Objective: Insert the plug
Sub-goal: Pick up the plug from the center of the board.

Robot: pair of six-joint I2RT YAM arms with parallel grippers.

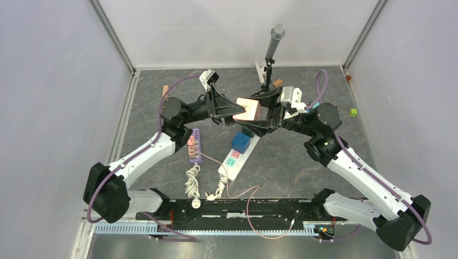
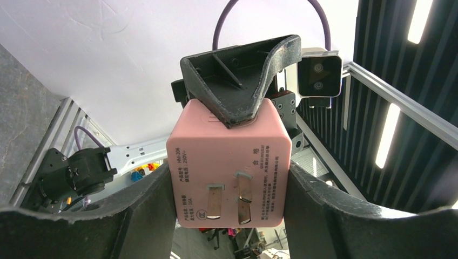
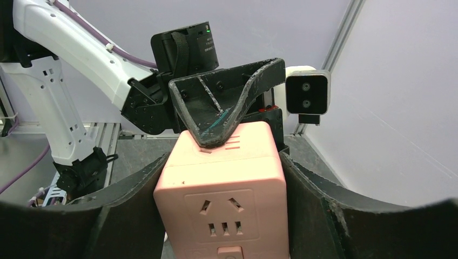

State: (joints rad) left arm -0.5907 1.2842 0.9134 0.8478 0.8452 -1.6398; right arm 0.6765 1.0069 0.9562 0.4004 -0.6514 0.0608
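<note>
A pink cube plug adapter (image 1: 247,110) hangs in the air between both arms, above the far end of a white power strip (image 1: 232,163). My left gripper (image 1: 231,110) is shut on it from the left. My right gripper (image 1: 265,113) is open around it from the right. In the left wrist view the cube (image 2: 229,162) shows its two metal prongs between my left fingers (image 2: 143,216), with a right finger on top. In the right wrist view the cube (image 3: 224,189) shows its socket face between my right fingers (image 3: 324,216).
A blue cube (image 1: 241,142) sits on the white strip. A purple power strip (image 1: 195,145) lies to the left, with coiled white cables (image 1: 193,182) near the front. A microphone stand (image 1: 271,51) is at the back and a small green block (image 1: 353,112) at the right.
</note>
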